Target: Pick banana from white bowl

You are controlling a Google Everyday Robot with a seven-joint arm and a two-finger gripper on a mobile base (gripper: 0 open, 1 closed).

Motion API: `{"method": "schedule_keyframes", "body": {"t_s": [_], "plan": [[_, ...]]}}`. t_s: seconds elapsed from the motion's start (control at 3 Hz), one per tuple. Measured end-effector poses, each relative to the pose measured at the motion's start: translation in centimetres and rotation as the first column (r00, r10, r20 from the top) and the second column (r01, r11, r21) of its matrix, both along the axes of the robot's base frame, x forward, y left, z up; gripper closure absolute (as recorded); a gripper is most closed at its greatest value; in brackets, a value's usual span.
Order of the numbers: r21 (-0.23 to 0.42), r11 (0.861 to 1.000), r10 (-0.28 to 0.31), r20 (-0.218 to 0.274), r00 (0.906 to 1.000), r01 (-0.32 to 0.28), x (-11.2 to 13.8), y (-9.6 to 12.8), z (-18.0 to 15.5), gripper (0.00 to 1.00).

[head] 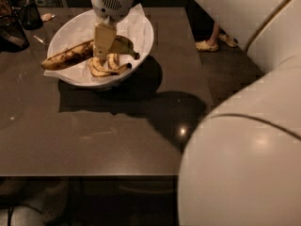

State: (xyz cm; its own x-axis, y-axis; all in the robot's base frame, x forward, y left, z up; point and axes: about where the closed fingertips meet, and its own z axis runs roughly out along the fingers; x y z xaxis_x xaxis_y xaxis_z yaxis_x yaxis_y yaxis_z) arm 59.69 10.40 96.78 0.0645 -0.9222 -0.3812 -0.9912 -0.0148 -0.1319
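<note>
So the pincer [104,48] is hanging down at a tilt into the white bowl [141,29], right at the middle of the banana [70,56], and it looks like it's touching it. Honestly I can't tell if it's got a grip on the thing or is just sitting there. The banana lies across the bowl under the pincer. Its long spotty brown end pokes out over the rim to the pincer's left in the shot, and the shorter end sits just to its right. Loose peel strips [107,68] are curled in the bowl just below the pincer. The bowl sits on a dark tabletop [94,135]. A small dark cup [30,15] is well off to the pincer's left. The robot's big white arm [244,168] fills the space well right of it.
</note>
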Motion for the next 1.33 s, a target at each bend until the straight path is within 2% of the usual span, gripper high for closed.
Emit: {"method": "schedule_keyframes", "body": {"t_s": [0.33,0.67,1.0,1.33], "plan": [[-0.005,1.0,-0.013,0.039,0.9992,0.013,-2.5,-0.1,1.7,1.0],[-0.005,1.0,-0.009,0.043,0.999,0.009,-2.5,-0.1,1.8,1.0],[0.026,1.0,-0.01,0.031,0.9995,0.009,-4.8,-0.9,1.5,1.0],[0.085,0.996,-0.037,-0.003,0.9993,0.038,-8.5,-2.8,0.5,1.0]]}}
